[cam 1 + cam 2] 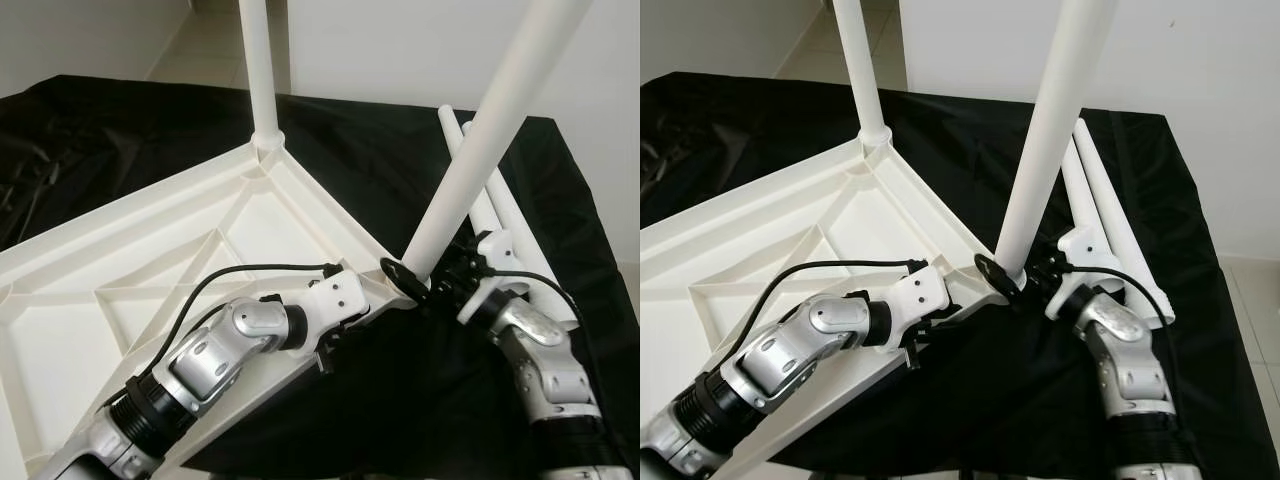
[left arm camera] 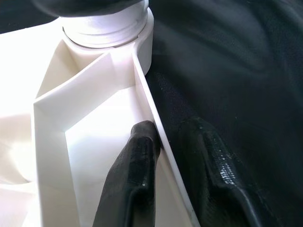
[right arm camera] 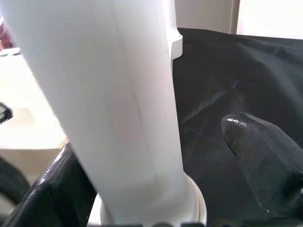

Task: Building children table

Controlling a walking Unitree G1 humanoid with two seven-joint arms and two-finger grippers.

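Black cloth (image 1: pixel 400 160) bears upturned tabletop (image 1: pixel 150 270); left tool (image 2: pixel 173 158) pinches its rim, right tool (image 3: pixel 156 189) straddles leg (image 1: pixel 480 140).

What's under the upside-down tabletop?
A black cloth lies under the white tabletop and spreads past its edges. Whatever supports the cloth is covered. Two loose legs lie on the cloth beside it.

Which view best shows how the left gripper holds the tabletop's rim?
The left wrist view: the left gripper straddles the upturned tabletop's thin rim wall, one finger inside, one on the black cloth side. Both eye views show that wrist near the corner socket, fingers hidden. The right wrist view shows the leg instead.
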